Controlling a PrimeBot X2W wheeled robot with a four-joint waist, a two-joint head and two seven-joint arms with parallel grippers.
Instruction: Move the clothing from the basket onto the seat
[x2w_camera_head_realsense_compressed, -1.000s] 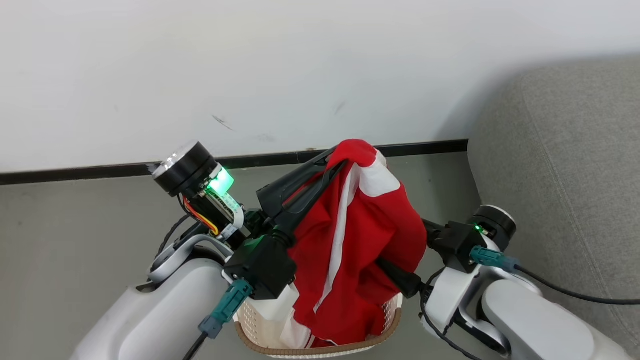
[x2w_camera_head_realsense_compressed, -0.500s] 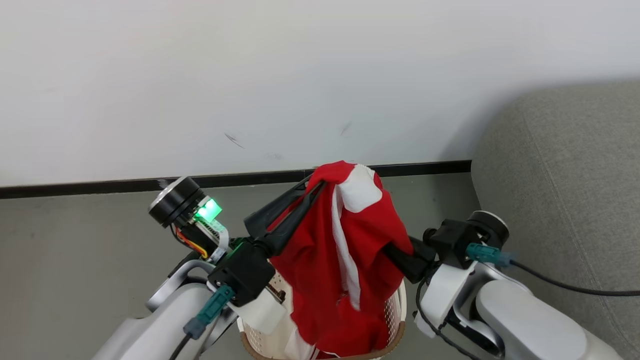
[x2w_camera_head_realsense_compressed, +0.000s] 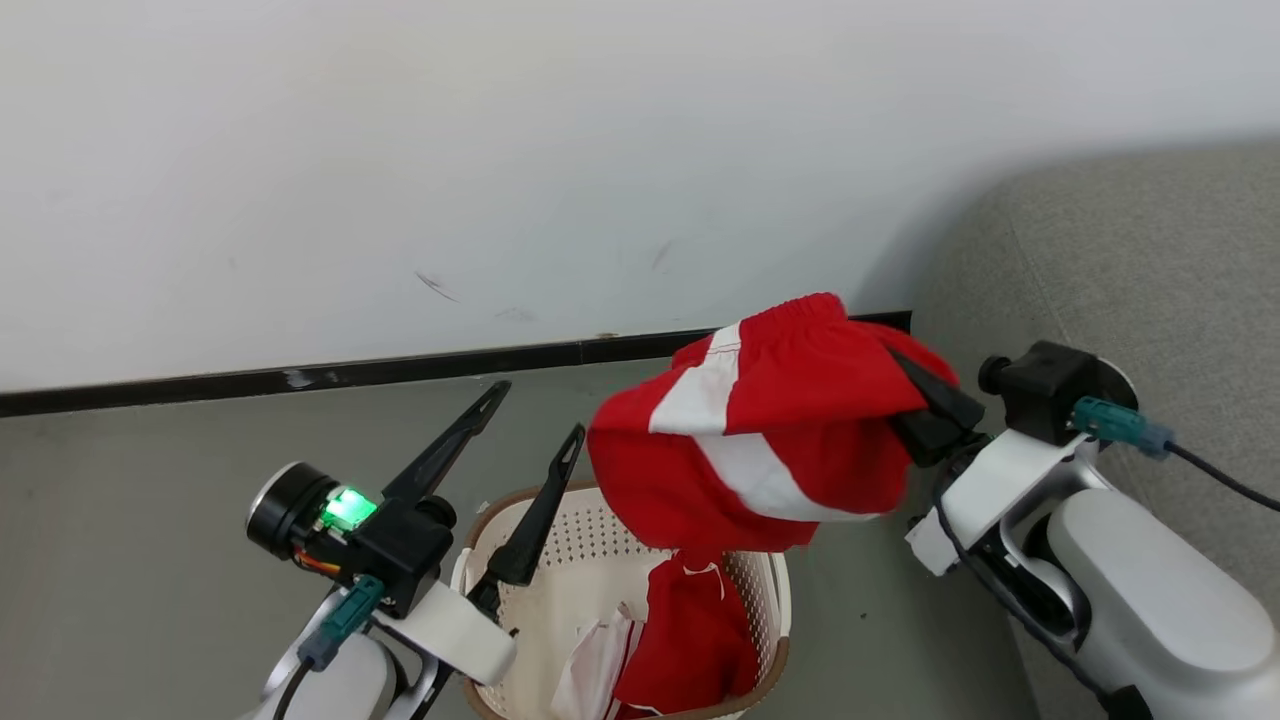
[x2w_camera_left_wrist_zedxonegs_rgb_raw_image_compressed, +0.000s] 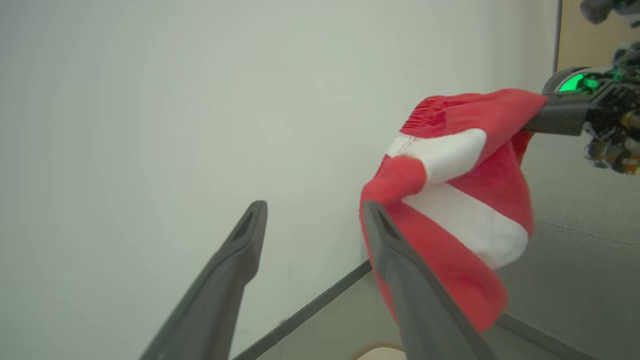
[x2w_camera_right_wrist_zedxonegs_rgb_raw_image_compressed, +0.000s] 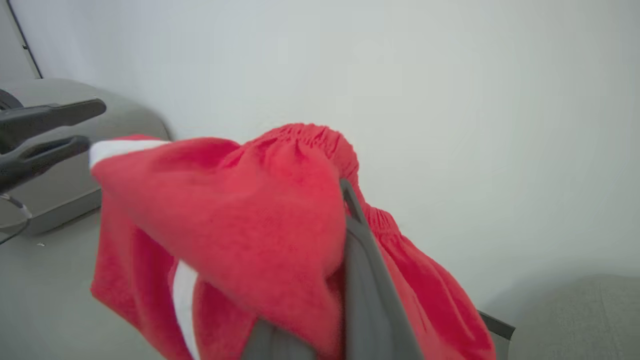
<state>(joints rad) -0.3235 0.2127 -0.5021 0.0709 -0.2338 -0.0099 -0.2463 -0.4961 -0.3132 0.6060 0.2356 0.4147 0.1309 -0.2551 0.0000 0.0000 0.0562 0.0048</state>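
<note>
White wall (x2w_camera_head_realsense_compressed: 500, 150) fills the top of the head view, with grey floor (x2w_camera_head_realsense_compressed: 150, 470) below and black skirting (x2w_camera_head_realsense_compressed: 400, 372) along the join. Grey seat (x2w_camera_head_realsense_compressed: 1130, 260) takes the right side, up against the wall. Basket (x2w_camera_head_realsense_compressed: 600, 525) sits on the floor at low centre, left of the seat and apart from it. One red garment (x2w_camera_head_realsense_compressed: 780, 440) is up in the air over the basket's right half, near the seat edge, with its white panels facing the camera and the elastic waistband on top. Right claw (x2w_camera_head_realsense_compressed: 925, 400) is clamped on that garment's right end, fingers mostly buried in cloth. Second red garment (x2w_camera_head_realsense_compressed: 695, 640) lies inside the basket on the right side; can't tell whether the lifted one touches it. Left claw (x2w_camera_head_realsense_compressed: 540, 412) is spread wide and holds nothing, at the basket's left rim, fingers pointing toward the wall.
</note>
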